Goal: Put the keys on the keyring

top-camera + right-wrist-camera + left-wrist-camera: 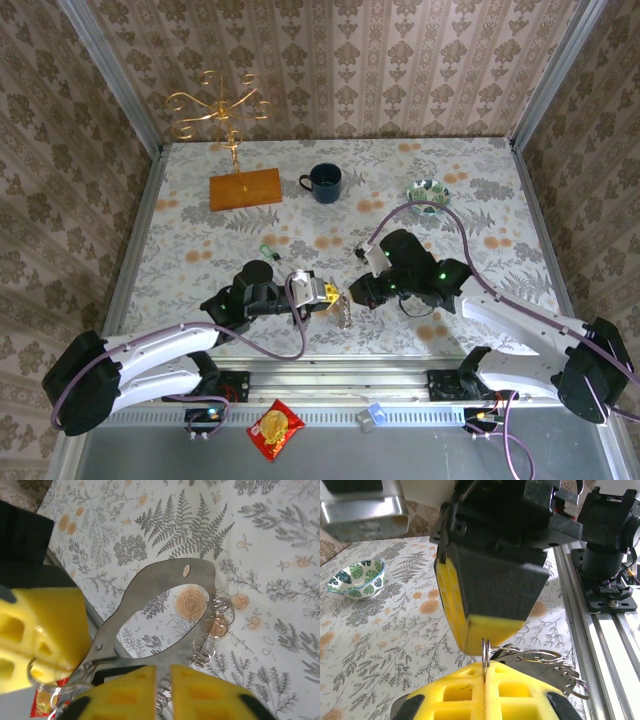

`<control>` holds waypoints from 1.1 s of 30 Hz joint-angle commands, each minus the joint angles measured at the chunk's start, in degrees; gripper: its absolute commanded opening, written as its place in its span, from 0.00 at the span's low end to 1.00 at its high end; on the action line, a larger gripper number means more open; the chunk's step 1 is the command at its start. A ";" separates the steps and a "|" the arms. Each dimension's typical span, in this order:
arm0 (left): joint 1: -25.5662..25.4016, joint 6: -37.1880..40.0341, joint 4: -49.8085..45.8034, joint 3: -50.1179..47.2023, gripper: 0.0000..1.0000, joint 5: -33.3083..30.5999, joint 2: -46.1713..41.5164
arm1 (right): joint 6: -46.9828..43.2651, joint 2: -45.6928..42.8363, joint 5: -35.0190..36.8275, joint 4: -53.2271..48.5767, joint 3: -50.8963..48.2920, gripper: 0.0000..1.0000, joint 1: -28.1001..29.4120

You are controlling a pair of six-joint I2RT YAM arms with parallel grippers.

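Note:
A small key with a green head (266, 250) lies on the table, up and left of both grippers. My left gripper (336, 298) (485, 670) is shut on the keyring's thin metal ring (486, 652), which stands on edge between its yellow pads. The keyring's grey loop (150, 575) (545, 672) hangs off to the side, with several small wire rings (220, 612) along one edge. My right gripper (360, 292) (164, 675) faces the left one. Its jaws stand slightly apart, open, short of the loop's edge. One right finger (490, 625) hangs just above the ring.
At the back stand a dark blue mug (325, 182), a leaf-patterned bowl (428, 190) (357, 577), and a gold wire stand on a wooden base (245, 188). The metal rail (340, 385) runs just in front of the grippers, and a red packet (275, 430) lies below it.

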 commanded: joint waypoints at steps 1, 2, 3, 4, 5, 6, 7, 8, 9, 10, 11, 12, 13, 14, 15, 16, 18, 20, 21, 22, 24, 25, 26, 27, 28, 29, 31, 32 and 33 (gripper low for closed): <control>-0.46 -1.08 3.22 0.04 0.00 1.16 -0.73 | -3.61 -3.68 -0.43 -1.38 0.89 0.26 -0.53; -0.51 -1.08 3.25 -0.03 0.00 1.13 -0.73 | -4.53 -4.56 -1.43 -0.83 0.46 0.30 -0.54; -0.48 -1.08 3.29 -0.06 0.00 1.16 -0.73 | -5.55 -5.29 -2.81 0.07 -0.06 0.34 -0.52; -0.47 -1.13 3.31 -0.07 0.00 1.10 -0.73 | -6.68 -5.94 -4.00 1.00 -0.67 0.35 -0.44; -0.44 -1.12 3.40 -0.07 0.00 1.24 -0.73 | -8.29 -6.87 -4.92 1.88 -1.35 0.36 -0.41; -0.51 -1.25 3.48 -0.07 0.00 1.27 -0.73 | -9.94 -7.96 -5.53 3.11 -2.01 0.37 -0.26; -0.47 -1.33 3.64 -0.15 0.00 1.33 -0.73 | -12.34 -9.06 -5.64 4.28 -2.92 0.37 -0.17; -0.48 -1.42 4.03 -0.24 0.00 1.50 -0.73 | -15.51 -10.49 -5.82 5.96 -4.18 0.38 -0.12; -0.48 -1.72 4.83 -0.46 0.00 1.64 -0.58 | -19.31 -11.93 -5.72 8.29 -5.76 0.38 -0.13; -0.43 -2.01 5.58 -0.66 0.00 1.77 -0.47 | -22.27 -13.19 -5.47 10.36 -7.14 0.38 -0.08; -0.38 -2.15 6.09 -0.70 0.00 1.94 -0.31 | -25.69 -14.16 -5.28 12.24 -8.42 0.38 -0.11; -0.42 -2.36 6.20 -0.77 0.00 2.03 -0.12 | -28.85 -14.62 -5.13 13.72 -9.20 0.38 -0.16; -0.41 -2.52 6.51 -0.72 0.00 2.16 -0.03 | -31.02 -14.56 -5.16 14.48 -9.37 0.38 -0.17; -0.40 -2.76 6.77 -0.77 0.00 2.37 0.13 | -32.57 -14.02 -5.24 14.74 -9.07 0.38 -0.19; -0.38 -3.07 7.06 -0.86 0.00 2.60 0.27 | -34.01 -13.13 -5.90 14.60 -8.50 0.38 -0.17; -0.35 -3.31 7.40 -0.93 0.00 2.73 0.40 | -34.98 -12.19 -6.75 14.32 -7.98 0.37 -0.19; -0.42 -3.52 7.87 -0.98 0.00 2.96 0.58 | -36.47 -10.33 -8.81 14.13 -7.20 0.36 -0.18; -0.40 -3.56 7.92 -0.91 0.00 3.33 0.76 | -37.32 -9.05 -10.25 14.86 -7.00 0.34 -0.16; -0.40 -3.65 7.97 -0.86 0.00 3.51 0.88 | -37.87 -8.61 -10.47 15.41 -7.00 0.33 -0.19; -0.27 -3.72 7.97 -0.76 0.00 3.76 0.98 | -38.34 -8.25 -10.43 15.71 -6.96 0.31 -0.24; -0.25 -3.79 7.97 -0.73 0.00 4.05 1.02 | -39.40 -7.64 -10.15 15.61 -6.57 0.29 -0.17; -0.31 -3.88 8.03 -0.72 0.00 4.12 1.03 | -39.91 -7.37 -10.08 15.41 -6.37 0.28 -0.17; -0.33 -3.89 8.19 -0.90 0.00 4.10 1.05 | -40.23 -7.21 -10.02 15.29 -6.15 0.27 -0.23; -0.31 -3.98 8.23 -0.95 0.00 4.18 1.03 | -40.59 -7.10 -10.17 15.13 -5.91 0.27 -0.20; -0.29 -3.91 8.23 -0.95 0.00 4.22 1.02 | -41.02 -7.00 -10.36 14.99 -5.79 0.26 -0.17; -0.31 -3.97 8.23 -0.90 0.00 4.21 1.03 | -41.45 -6.99 -10.60 14.88 -5.77 0.26 -0.23; -0.33 -3.89 8.23 -1.03 0.00 4.14 1.02 | -42.22 -7.23 -10.46 14.25 -5.68 0.26 -0.19; -0.33 -3.81 8.19 -1.04 0.00 4.06 0.99 | -42.56 -7.39 -9.95 13.53 -5.52 0.26 -0.17; -0.33 -3.78 8.21 -1.03 0.00 4.00 0.82 | -42.96 -7.73 -9.37 12.29 -5.27 0.26 -0.18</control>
